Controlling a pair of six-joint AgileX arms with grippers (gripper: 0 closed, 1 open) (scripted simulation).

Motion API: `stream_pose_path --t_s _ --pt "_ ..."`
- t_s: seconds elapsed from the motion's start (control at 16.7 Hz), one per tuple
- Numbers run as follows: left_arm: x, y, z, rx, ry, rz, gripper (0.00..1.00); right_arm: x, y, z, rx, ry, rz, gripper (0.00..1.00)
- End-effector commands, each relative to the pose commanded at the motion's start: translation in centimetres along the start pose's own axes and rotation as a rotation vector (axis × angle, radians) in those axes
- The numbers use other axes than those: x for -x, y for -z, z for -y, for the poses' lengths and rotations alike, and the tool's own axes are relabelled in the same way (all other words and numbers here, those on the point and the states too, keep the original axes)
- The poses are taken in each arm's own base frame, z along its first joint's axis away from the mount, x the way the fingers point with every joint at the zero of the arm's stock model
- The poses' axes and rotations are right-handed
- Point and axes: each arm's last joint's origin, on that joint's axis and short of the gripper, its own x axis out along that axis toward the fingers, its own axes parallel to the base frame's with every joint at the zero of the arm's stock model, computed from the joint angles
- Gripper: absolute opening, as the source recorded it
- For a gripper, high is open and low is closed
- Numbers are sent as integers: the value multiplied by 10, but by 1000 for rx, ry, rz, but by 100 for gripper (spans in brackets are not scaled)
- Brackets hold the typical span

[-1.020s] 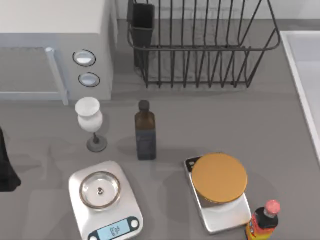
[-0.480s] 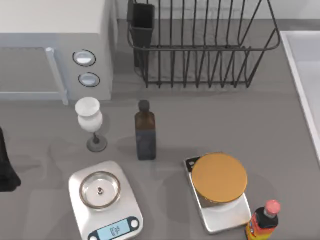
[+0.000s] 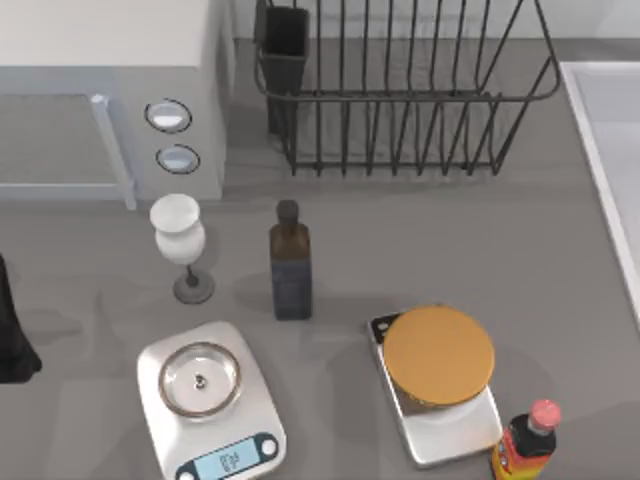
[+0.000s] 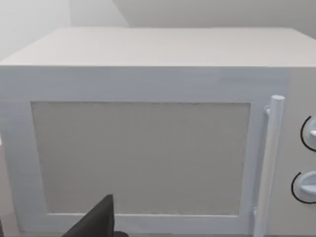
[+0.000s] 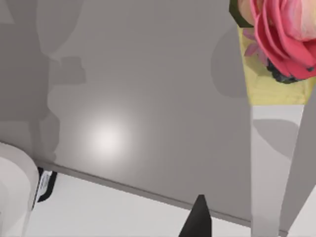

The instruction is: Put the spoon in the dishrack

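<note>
Crowded grey table (image 3: 420,250) (dishrack (image 3: 400,90) behind)

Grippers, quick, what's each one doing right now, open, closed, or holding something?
Left gripper: a dark part of it shows facing the microwave; state cannot be told.
Right gripper: one dark tip shows; state cannot be told.

dishrack (image 3: 405,95) top ctr | microwave (image 3: 110,90) top-left | bottle (image 3: 290,262) mid
</note>
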Motion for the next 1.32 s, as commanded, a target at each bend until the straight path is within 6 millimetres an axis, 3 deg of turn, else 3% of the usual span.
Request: stream_pose_path --t_s 0.42,0.6,0.78,0.9,1.08,1.2,1.32 --pt "0 0 0 0 0 0 100 0 -8 -1 10 39 -4 0" --pt "0 0 0 0 0 0 100 4 -39 -9 52 190 11 0" --pt "0 0 0 0 0 0 100 8 -93 -38 119 404 99 0" --pt "0 0 0 0 0 0 100 12 -133 -76 164 544 225 0" --pt "0 0 0 0 0 0 100 24 -179 -161 188 685 526 0" --pt "0 0 0 0 0 0 100 37 -191 -227 160 701 779 0" --pt "0 0 0 0 0 0 100 54 -185 -289 91 644 1035 0"
